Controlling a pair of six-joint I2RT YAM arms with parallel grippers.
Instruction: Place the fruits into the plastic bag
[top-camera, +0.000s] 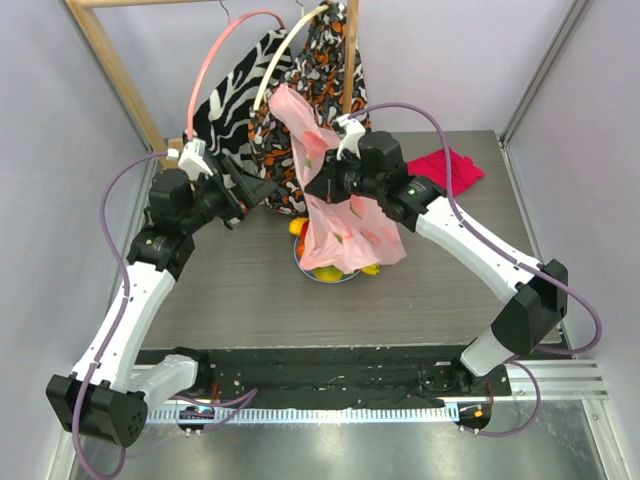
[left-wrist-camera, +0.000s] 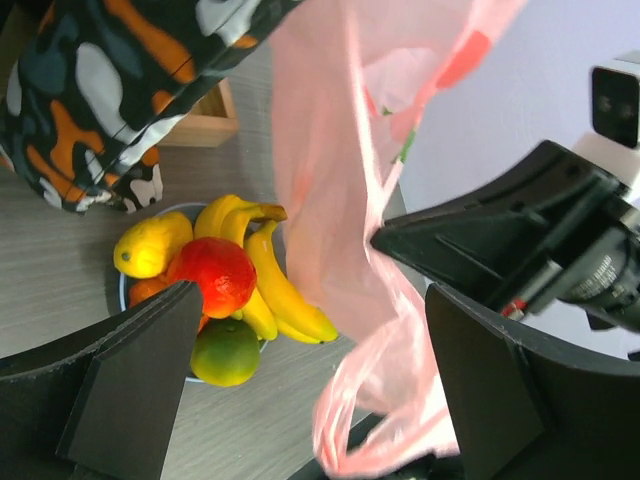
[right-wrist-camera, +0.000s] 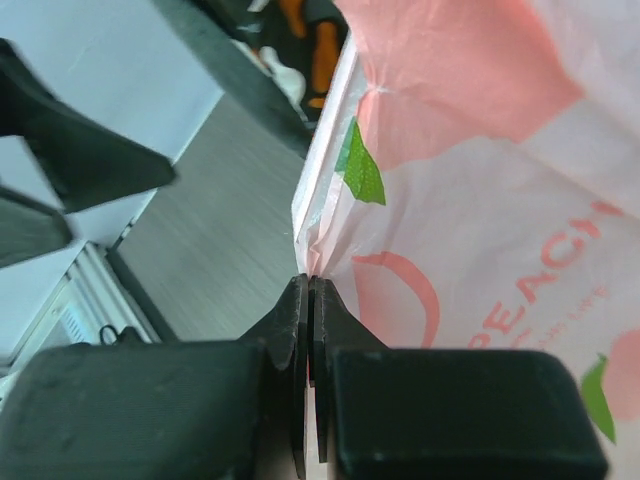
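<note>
Two claws: my right claw (right-wrist-camera: 308, 285) is clamped on the rim of the thin pale-pink peach-print plastic bag (top-camera: 340, 215). My left claw (left-wrist-camera: 310, 300) is spread wide, holding nothing, just beside it.
Room: bare grey wood-grain table (top-camera: 250, 300) on my near side.
Fruits: yellow bananas (left-wrist-camera: 275, 280), red apple (left-wrist-camera: 215, 272) and green-yellow round fruit (left-wrist-camera: 225, 350) are heaped on the round blue plate (top-camera: 312, 276) beneath the bag.
Hidden: the bag covers most of the plate from above, so I cannot tell whether it touches the fruit.
Surroundings: orange-and-black patterned garment (top-camera: 320, 60) behind, folded red cloth (top-camera: 445, 165) far right.
</note>
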